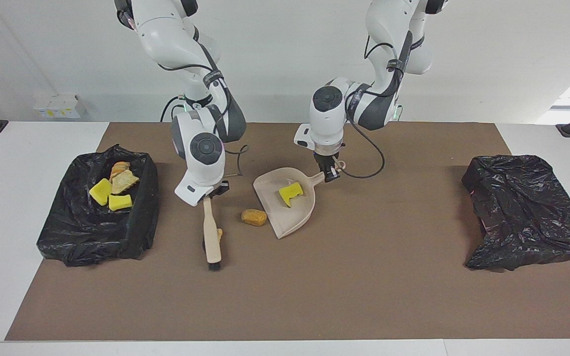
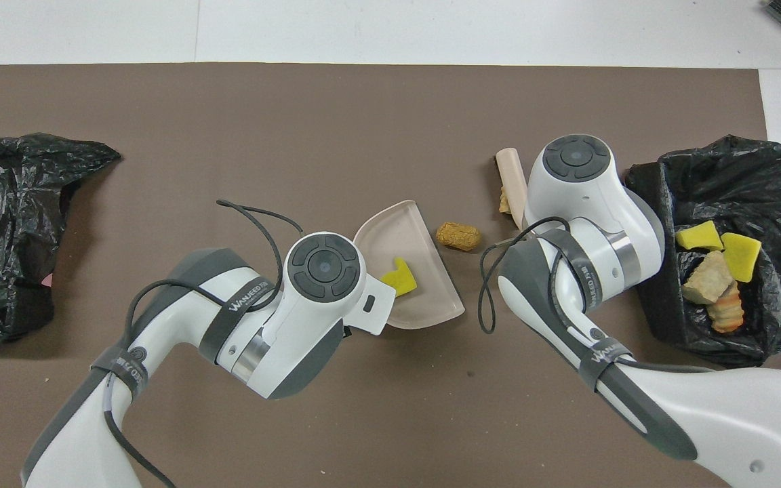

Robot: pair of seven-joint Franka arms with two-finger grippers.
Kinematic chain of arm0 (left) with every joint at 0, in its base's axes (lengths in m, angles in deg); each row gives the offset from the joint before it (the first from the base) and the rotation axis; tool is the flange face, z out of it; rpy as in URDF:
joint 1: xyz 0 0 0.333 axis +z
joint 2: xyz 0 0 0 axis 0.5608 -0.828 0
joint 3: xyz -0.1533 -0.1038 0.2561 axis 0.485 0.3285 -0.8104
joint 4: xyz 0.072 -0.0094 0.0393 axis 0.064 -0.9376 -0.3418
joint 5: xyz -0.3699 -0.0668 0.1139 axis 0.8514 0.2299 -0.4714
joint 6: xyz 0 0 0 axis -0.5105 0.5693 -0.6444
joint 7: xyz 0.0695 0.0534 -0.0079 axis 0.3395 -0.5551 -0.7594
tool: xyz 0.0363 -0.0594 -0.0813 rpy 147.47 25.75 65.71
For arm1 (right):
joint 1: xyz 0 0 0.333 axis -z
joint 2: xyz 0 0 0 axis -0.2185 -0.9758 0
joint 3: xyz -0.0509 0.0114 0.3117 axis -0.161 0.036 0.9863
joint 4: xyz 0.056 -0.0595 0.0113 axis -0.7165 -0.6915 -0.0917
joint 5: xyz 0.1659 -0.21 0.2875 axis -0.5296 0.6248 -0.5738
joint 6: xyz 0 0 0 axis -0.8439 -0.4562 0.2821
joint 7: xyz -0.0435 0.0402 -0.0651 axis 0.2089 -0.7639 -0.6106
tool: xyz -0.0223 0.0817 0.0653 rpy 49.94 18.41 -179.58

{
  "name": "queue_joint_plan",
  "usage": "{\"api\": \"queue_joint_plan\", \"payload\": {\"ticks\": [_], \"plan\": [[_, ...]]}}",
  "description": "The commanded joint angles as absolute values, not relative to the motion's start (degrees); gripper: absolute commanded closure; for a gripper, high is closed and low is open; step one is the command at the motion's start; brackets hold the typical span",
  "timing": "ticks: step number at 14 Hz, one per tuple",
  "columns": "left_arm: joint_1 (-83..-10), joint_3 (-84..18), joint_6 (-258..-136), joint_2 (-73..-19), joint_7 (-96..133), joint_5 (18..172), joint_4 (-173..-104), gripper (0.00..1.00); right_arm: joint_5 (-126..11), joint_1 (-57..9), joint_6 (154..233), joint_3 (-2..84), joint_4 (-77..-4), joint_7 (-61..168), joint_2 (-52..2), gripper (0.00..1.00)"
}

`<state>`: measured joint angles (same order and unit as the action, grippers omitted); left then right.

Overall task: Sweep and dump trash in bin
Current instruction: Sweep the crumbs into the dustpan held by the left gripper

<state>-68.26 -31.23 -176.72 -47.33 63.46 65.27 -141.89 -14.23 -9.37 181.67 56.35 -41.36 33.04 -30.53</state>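
My right claw (image 1: 209, 192) gripped the beige wooden brush (image 1: 211, 232); my left claw (image 1: 332, 174) gripped the beige plastic dustpan (image 1: 285, 217) holding a yellow sponge chunk (image 1: 290, 193).

Right arm (image 1: 181, 44) comes down from robots' edge of table, wrist bent, forearm steep. Right gripper (image 1: 212, 192) low over mat toward right arm's end, pointing down, fingers clamped on brush handle (image 1: 210, 227). Left arm (image 1: 389, 39) drops from robots' edge, elbow folded, wrist vertical. Left gripper (image 1: 332, 174) low near table middle, fingers pinched on dustpan handle (image 1: 318, 182). Cable loops off each wrist. In overhead view both wrists hide own fingers.
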Motion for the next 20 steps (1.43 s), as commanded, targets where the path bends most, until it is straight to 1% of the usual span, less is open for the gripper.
{"api": "queue_joint_plan", "payload": {"ticks": [1, 3, 5, 7, 11, 14, 18, 20], "plan": [[-69.4, -32.0, -176.6, -45.6, 61.2, 65.8, -144.0, 1.00, -18.6, -8.8, 181.4, 60.9, -45.0, 35.0, -29.0, 1.00], [-69.4, -32.0, -178.1, -45.5, 61.3, 65.8, -144.4, 1.00, -21.3, -8.8, 181.1, 65.2, -46.3, 35.0, -28.3, 1.00], [-69.3, -32.0, -180.4, -45.5, 61.7, 65.8, -145.3, 1.00, -27.6, -8.8, 178.3, 67.5, -45.8, 34.6, -28.2, 1.00], [-69.3, -32.0, -182.0, -45.4, 62.0, 65.8, -145.8, 1.00, -34.1, -8.8, 178.1, 68.0, -45.0, 35.1, -28.2, 1.00], [-68.1, -32.0, -182.7, -45.5, 67.8, 65.8, -145.9, 1.00, -35.4, -4.9, 176.4, 67.9, -43.1, 35.0, -25.8, 1.00], [-66.9, -32.0, -184.8, -45.9, 69.0, 65.9, -145.8, 1.00, -36.0, -4.0, 173.1, 67.9, -42.8, 34.5, -23.0, 1.00], [-65.2, -31.9, -187.5, -46.3, 71.0, 66.8, -145.8, 1.00, -36.9, -4.9, 168.9, 68.0, -43.4, 32.3, -17.9, 1.00], [-64.3, -31.9, -188.7, -46.5, 75.4, 68.7, -145.8, 1.00, -37.0, -6.5, 165.9, 68.2, -43.9, 26.5, -15.2, 1.00]]}}
